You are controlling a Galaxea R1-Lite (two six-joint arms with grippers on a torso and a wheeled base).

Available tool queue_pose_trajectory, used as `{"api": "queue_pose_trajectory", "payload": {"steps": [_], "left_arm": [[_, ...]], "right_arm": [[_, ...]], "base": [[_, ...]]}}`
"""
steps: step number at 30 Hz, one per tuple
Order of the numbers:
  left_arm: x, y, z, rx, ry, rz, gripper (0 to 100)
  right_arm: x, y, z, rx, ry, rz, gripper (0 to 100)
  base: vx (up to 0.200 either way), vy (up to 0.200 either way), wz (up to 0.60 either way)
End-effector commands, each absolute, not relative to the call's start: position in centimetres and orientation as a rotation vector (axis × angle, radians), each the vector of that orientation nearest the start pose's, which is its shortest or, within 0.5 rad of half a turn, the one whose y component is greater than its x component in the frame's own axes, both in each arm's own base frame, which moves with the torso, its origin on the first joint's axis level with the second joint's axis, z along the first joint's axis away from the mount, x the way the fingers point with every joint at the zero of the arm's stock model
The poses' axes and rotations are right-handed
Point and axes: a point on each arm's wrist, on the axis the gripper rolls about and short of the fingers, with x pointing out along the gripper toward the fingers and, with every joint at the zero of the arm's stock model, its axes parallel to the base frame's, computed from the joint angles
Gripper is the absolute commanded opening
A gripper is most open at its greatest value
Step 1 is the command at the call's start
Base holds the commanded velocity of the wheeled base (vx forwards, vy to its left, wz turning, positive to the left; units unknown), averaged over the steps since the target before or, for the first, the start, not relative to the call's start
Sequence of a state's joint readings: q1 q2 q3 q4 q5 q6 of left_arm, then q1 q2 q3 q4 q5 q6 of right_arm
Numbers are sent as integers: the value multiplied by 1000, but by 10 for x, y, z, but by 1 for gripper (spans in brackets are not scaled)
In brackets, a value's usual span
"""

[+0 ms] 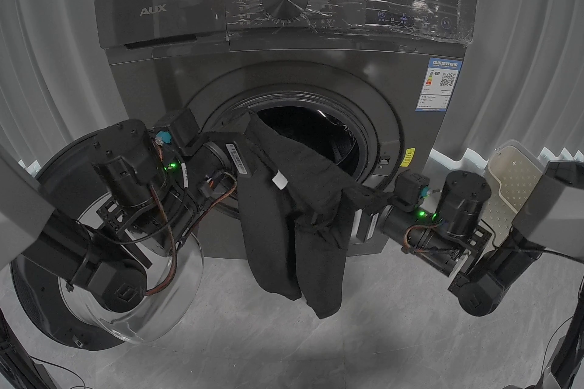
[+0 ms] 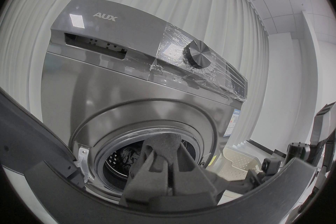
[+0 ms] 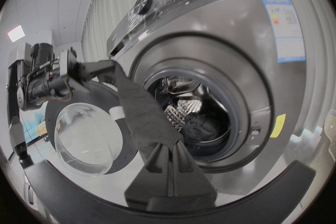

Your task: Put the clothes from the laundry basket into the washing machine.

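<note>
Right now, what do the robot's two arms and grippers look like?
Both arms are black, with round motor housings, grey boxy upper parts and a green light near each wrist. The left arm carries orange-brown cables and a white label; the right arm has a shorter cable loop. The left gripper and the right gripper have dark wedge-shaped fingers.

A black garment point(image 1: 286, 214) hangs stretched, held up at both ends, across the open mouth of the grey front-loading washing machine point(image 1: 182, 74) — folds drooping toward the floor — while another dark garment point(image 3: 201, 128) lies inside the drum.
</note>
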State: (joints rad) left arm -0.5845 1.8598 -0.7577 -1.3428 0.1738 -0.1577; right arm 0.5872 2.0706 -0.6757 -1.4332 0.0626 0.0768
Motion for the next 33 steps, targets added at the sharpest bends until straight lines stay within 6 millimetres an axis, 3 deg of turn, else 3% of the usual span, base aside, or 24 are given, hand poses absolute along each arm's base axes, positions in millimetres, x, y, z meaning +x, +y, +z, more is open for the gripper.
{"api": "queue_pose_trajectory", "payload": {"steps": [1, 10, 18, 33], "left_arm": [[277, -178, 190, -245, -193, -422, 0], [267, -171, 198, -250, -206, -423, 0], [256, -166, 190, -240, -170, -425, 0], [240, -155, 186, -232, -150, -424, 0]], "right_arm": [[296, 181, 122, 96, -59, 612, 0], [311, 170, 136, 113, -120, 546, 0], [316, 178, 156, 137, -197, 538, 0], [302, 185, 175, 149, -232, 570, 0]], "base": [[0, 0, 0], [0, 0, 0], [0, 0, 0], [0, 0, 0]]}}
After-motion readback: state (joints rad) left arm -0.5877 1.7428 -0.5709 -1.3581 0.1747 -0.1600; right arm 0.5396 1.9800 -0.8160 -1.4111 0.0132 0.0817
